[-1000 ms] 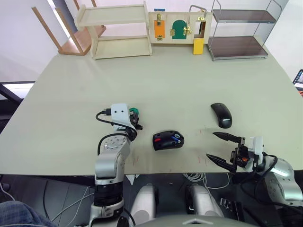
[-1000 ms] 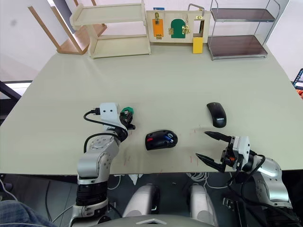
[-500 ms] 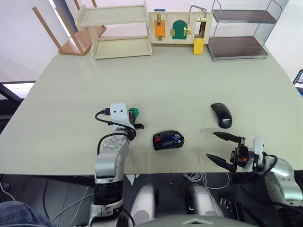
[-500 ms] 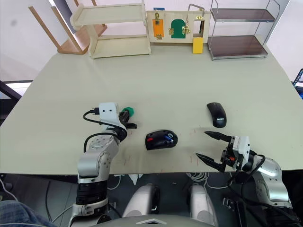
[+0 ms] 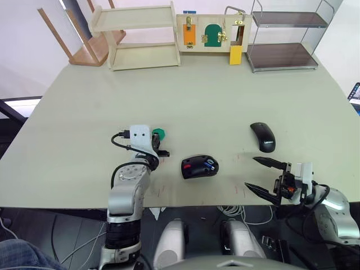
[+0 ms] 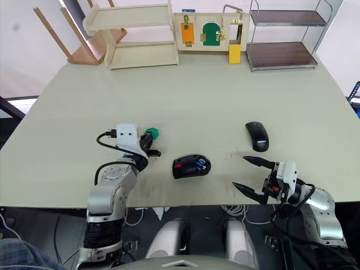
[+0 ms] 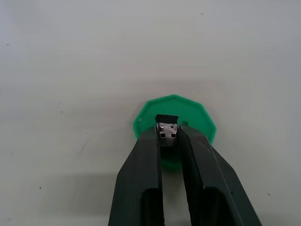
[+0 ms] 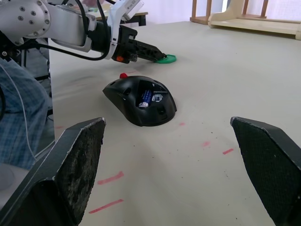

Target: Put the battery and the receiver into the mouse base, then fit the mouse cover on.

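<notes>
Near the middle of the left eye frame, a little below centre, the mouse base (image 5: 199, 167) sits on the pale worktop (image 5: 197, 95) with its hollow side up. The blue battery (image 8: 144, 98) lies inside that hollow, and a red wheel part shows at the base's left end.

Left of the base, the left tool (image 7: 168, 139) has its two black fingers (image 7: 143, 162) pressed close together on the receiver (image 7: 167, 126), a tiny dark nub with a silvery plug face, pinched at the very tips. Just beyond those tips a flat green disc (image 7: 175, 126) lies on the worktop; whether the receiver touches the disc cannot be told. In the left eye frame the same tool (image 5: 162, 153) points up the frame, with the disc (image 5: 158, 134) just above it and the base well apart to its right.

Toward the right of the frame, the mouse cover (image 5: 262, 136) rests dome up on the worktop, apart from the base and above the right tool.

At the lower right, the right tool (image 5: 260, 175) hovers near the front edge of the worktop with its fingers spread wide and nothing between them. Its wrist view looks across the surface at the base between the two parted fingers (image 8: 75, 172).

Along the top of the frame stand a wooden shelf (image 5: 140, 36), a latch board (image 5: 212, 32) and a wire rack (image 5: 283, 39).
</notes>
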{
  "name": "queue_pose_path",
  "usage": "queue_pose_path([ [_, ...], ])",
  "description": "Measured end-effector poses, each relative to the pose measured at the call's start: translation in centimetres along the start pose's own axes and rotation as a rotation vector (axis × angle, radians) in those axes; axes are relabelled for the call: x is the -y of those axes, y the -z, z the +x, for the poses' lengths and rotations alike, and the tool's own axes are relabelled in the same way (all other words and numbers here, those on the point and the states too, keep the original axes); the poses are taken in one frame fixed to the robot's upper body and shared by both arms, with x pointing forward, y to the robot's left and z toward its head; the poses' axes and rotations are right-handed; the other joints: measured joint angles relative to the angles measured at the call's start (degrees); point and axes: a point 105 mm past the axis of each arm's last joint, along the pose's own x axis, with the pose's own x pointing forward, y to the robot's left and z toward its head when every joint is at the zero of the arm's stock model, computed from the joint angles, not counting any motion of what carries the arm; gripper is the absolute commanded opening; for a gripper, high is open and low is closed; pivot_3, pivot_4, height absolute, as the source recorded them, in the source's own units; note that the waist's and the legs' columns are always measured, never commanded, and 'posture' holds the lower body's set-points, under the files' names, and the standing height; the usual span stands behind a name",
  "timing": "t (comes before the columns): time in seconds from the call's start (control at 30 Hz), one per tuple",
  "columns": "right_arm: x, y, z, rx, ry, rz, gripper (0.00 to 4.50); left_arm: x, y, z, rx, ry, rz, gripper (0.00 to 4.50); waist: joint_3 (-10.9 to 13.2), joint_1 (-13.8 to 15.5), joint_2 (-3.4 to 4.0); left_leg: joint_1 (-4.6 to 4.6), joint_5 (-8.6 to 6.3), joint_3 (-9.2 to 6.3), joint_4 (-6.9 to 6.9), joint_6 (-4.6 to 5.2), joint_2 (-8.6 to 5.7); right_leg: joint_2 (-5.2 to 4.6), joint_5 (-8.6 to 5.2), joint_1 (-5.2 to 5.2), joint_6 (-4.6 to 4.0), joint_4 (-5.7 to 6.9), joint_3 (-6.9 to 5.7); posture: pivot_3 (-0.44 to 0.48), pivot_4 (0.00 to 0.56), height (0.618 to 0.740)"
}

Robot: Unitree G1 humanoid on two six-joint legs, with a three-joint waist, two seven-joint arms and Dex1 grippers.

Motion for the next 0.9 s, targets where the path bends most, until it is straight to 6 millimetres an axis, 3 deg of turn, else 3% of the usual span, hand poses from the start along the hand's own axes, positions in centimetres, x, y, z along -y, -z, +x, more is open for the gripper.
queue_pose_path([
  [0.37,0.0,-0.8,0.3,0.042,-0.014,0.005,4.5,1.0,-4.5,-2.0,0.065,0.535,0.307,0.11,0.01,-0.02,0.01,0.03,0.0,0.05,0.0,0.0,0.01,-0.01,-0.13,-0.02,-0.2,0.05,0.02,0.0,0.15,0.74],
  [0.63,0.8,-3.0,1.5,0.051,-0.004,0.084,4.5,2.4,-6.6,-3.6,0.053,0.973,0.473,0.11,0.03,0.07,-0.01,-0.01,0.0,0.05,0.0,0.0,0.02,0.01,-0.18,-0.06,-0.13,0.06,0.01,0.0,0.15,0.74],
  [0.9,1.7,-4.4,3.2,-0.011,0.046,0.211,4.5,4.3,-6.2,-4.4,-0.003,1.294,0.626,0.11,0.03,-0.11,-0.02,-0.11,0.0,0.06,0.0,0.01,0.02,0.03,-0.12,-0.11,-0.16,0.05,0.04,0.0,0.15,0.74],
])
